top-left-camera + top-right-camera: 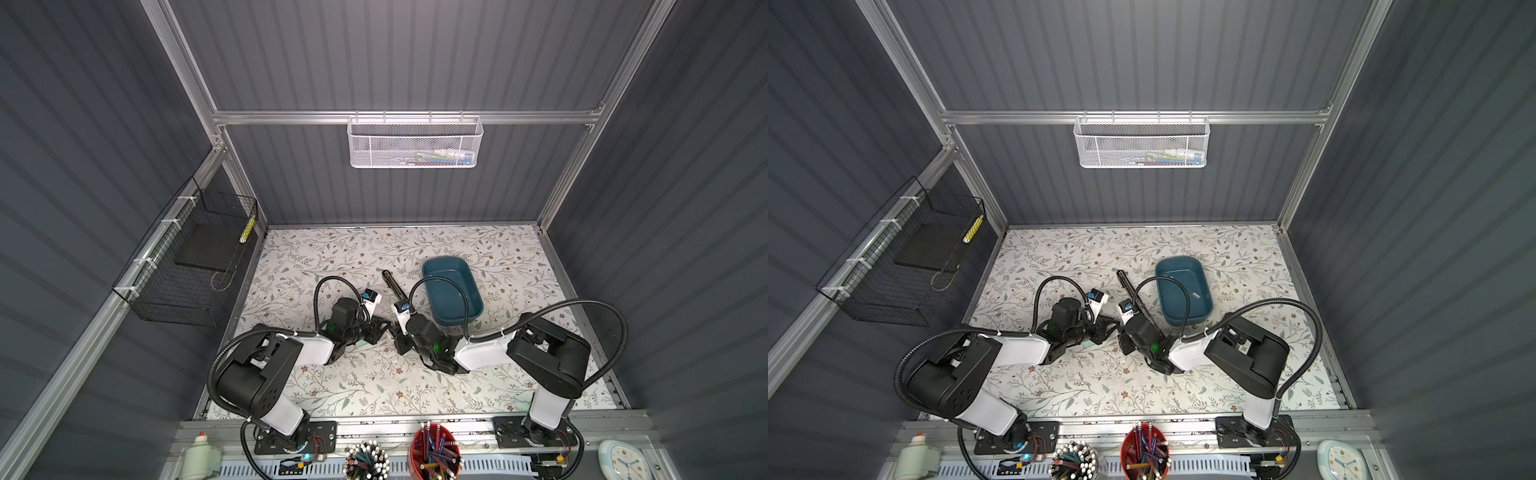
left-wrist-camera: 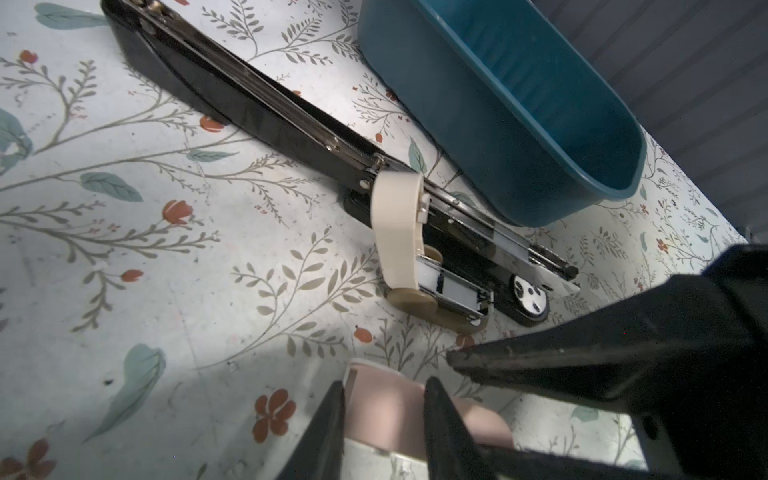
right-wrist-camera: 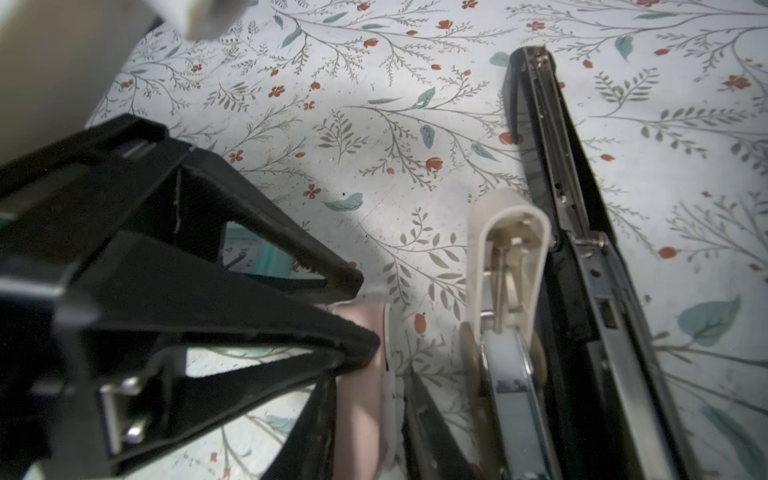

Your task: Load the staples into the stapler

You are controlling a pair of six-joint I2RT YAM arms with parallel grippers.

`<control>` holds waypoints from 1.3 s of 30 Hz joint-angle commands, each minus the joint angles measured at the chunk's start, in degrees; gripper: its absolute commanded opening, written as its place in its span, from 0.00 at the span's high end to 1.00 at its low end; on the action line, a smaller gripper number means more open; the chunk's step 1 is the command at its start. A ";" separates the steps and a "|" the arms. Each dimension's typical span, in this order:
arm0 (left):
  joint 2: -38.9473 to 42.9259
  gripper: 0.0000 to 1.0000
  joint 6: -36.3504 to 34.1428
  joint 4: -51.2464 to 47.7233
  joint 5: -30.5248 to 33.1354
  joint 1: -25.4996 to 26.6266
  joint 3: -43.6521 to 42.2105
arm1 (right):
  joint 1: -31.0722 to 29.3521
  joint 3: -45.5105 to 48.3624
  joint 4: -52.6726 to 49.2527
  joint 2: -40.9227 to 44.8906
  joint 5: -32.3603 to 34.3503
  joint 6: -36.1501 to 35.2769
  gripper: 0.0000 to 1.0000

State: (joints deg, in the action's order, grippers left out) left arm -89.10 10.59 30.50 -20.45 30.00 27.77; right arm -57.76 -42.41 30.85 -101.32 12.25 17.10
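The long stapler (image 1: 391, 285) lies just left of the tub (image 1: 451, 297).

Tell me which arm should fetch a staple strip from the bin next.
Right. The bin, with a strip inside, sits on that arm's side, just beyond the right gripper; the left gripper would likely have to cross the black stapler.

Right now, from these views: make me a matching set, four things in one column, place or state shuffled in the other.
1 black stapler
2 cream stapler
3 pink stapler
4 white mesh basket

A hung on the rear rail
B straddled by the left hand
C opened out flat
D top flipped up

Pairs: 1-C, 2-D, 3-B, 4-A
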 commanded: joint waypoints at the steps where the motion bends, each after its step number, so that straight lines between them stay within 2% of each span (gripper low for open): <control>1: 2.55 0.62 -1.57 -6.22 -0.40 0.75 4.13 | -0.30 -1.67 -9.66 3.56 0.60 -3.77 0.68; 6: 4.10 0.58 -1.97 -10.13 0.63 0.76 7.87 | 0.28 1.78 -9.94 8.21 2.16 -3.45 0.64; 13: 4.17 0.50 -1.14 -10.30 -1.88 0.76 9.81 | 0.97 8.63 -8.83 9.85 2.63 -0.01 0.60; 23: 4.20 0.44 0.66 -9.23 -2.90 0.74 10.20 | 4.12 10.34 -4.21 2.96 1.25 1.42 0.50; 32: 3.90 0.43 -0.01 -10.33 -2.94 0.76 10.58 | 5.12 6.10 -2.23 -2.40 0.65 -0.18 0.47; 35: 3.86 0.43 0.17 -10.55 -2.41 0.71 10.55 | 5.11 4.93 -2.20 -3.92 -0.01 -0.57 0.48; 39: 3.13 0.42 1.37 -10.79 -0.14 0.56 10.84 | 5.11 5.14 -1.68 -4.02 -1.33 -0.76 0.56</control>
State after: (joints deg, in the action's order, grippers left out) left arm -85.25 10.94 20.53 -21.98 30.35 36.71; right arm -52.84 -37.93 32.29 -103.77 12.93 16.45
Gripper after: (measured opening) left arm 0.579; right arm 0.463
